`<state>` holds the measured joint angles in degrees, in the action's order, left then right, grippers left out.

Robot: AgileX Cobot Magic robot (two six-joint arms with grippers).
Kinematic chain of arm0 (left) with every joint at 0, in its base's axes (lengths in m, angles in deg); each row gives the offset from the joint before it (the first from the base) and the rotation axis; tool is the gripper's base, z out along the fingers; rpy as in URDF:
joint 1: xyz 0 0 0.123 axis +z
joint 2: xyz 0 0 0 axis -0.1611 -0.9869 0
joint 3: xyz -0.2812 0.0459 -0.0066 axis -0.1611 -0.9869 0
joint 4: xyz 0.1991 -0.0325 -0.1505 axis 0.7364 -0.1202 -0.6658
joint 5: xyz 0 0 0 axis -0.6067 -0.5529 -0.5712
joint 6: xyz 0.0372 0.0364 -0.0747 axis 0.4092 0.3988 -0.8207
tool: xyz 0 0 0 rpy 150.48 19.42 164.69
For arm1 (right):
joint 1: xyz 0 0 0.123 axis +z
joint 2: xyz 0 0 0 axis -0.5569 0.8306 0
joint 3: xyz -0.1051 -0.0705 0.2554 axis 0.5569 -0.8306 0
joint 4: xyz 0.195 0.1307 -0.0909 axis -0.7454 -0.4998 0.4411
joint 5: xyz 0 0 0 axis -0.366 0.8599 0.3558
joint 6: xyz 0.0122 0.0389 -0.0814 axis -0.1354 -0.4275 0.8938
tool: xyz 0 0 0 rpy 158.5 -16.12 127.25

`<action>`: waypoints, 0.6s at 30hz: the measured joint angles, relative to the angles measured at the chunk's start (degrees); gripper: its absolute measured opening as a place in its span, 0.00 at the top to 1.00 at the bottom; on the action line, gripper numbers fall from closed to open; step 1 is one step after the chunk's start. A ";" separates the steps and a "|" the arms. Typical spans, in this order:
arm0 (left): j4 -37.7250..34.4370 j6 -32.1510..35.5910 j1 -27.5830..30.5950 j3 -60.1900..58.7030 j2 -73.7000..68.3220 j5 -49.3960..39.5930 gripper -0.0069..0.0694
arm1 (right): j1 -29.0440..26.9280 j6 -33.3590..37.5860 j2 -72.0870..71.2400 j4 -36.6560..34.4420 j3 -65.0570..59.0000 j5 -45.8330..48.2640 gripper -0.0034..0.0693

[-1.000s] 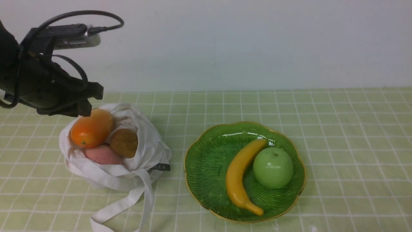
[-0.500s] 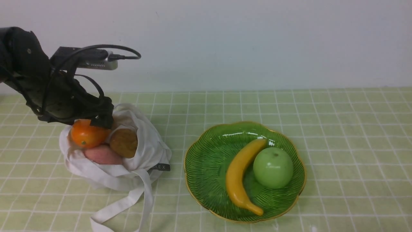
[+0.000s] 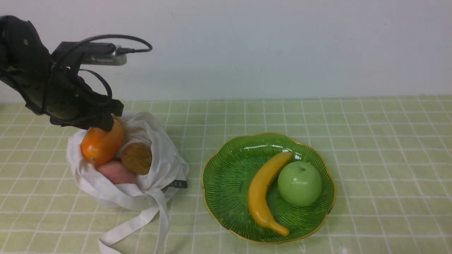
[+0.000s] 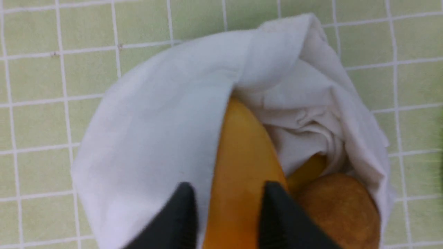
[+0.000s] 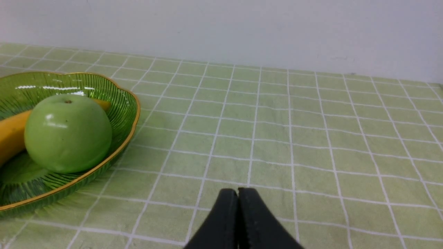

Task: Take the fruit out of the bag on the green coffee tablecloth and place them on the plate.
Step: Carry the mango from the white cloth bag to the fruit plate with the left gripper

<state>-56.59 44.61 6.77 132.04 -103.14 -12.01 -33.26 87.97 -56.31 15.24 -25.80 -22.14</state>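
Note:
The white bag (image 3: pixel 159 165) lies open on the green checked tablecloth (image 3: pixel 370 141) at the left. In it are the orange-yellow mango (image 3: pixel 101 144), the brown kiwi (image 3: pixel 137 158) and the pink peach (image 3: pixel 116 173). My left gripper (image 3: pixel 106 123) is closing on the mango's upper end. The left wrist view shows its fingers (image 4: pixel 277 207) on either side of the mango (image 4: pixel 242 155), with the kiwi (image 4: pixel 339 204) beside it and the bag cloth (image 4: pixel 155 121) around it. The green plate (image 3: pixel 229 169) sits to the right of the bag. My right gripper (image 5: pixel 238 190) is shut and empty over bare cloth.
The plate holds a yellow banana (image 3: pixel 261 190) and a green apple (image 3: pixel 299 183), which also shows in the right wrist view (image 5: pixel 67 133). The bag's straps (image 3: pixel 155 215) trail toward the front edge. A white wall stands behind the table.
My left gripper came down and to the right onto the mango, then rose a little and is now closing on it. The mango now tilts up and the bag has shifted slightly.

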 joint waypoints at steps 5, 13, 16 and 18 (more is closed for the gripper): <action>-3.18 1.18 0.00 0.54 2.89 -1.42 0.90 | 0.00 0.00 0.00 0.00 0.00 0.00 0.97; -4.29 2.26 0.00 0.54 3.18 -3.56 0.91 | 0.00 0.00 0.00 0.00 0.00 0.00 0.97; -4.29 2.28 0.00 0.54 1.76 -5.18 0.83 | 0.00 0.00 0.00 0.00 0.00 0.00 0.97; -4.29 2.28 0.00 0.54 0.85 -5.18 0.78 | 0.00 0.00 0.00 0.00 0.00 0.00 0.97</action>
<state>-60.88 46.89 6.77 132.58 -102.29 -17.20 -33.26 87.97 -56.31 15.24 -25.80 -22.14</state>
